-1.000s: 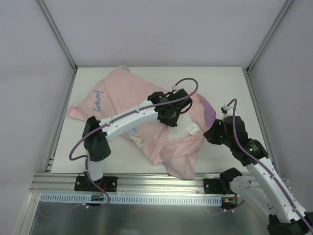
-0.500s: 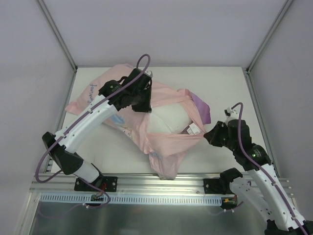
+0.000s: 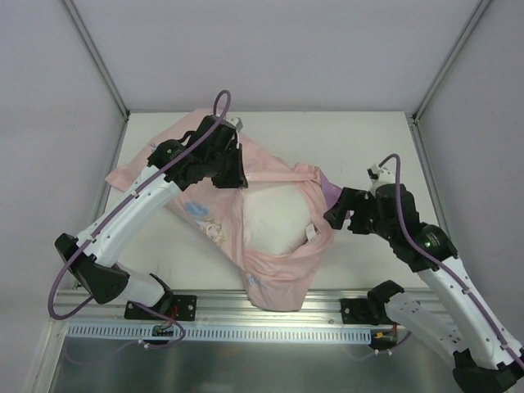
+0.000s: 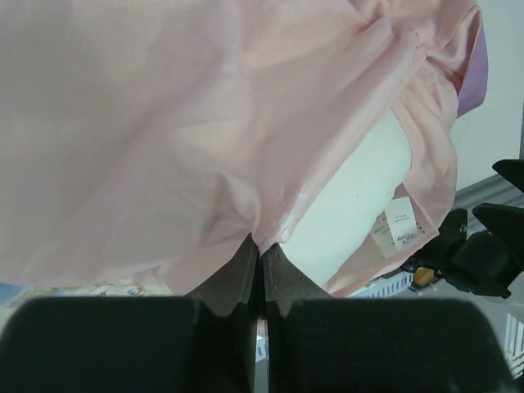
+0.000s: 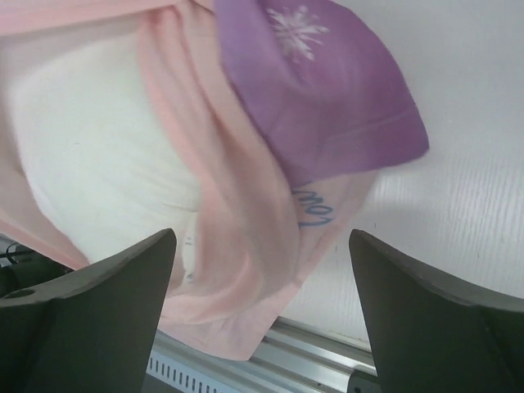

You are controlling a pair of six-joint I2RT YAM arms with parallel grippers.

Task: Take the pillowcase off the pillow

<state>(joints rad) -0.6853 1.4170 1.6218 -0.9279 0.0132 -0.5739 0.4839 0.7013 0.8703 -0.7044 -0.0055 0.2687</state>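
White worktop [image 3: 368,139] bearing pillow [image 3: 274,217] centre frame, half uncovered, pillowcase [image 3: 274,278] bunching around it. Left gripper [image 4: 262,250] clamping pillowcase cloth, upper left. Right gripper [image 5: 260,237] gaping apart at right, holding nothing. Likely peeling step; next calling for right gripper pinching pillowcase's purple flap.

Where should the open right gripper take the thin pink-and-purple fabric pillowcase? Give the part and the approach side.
Take the purple turned-back flap at the thin pink pillowcase's open right end, coming from the right with the right gripper. That loose edge lies off the plump white pillow, so it should pinch fabric alone, opposite the left gripper's hold.
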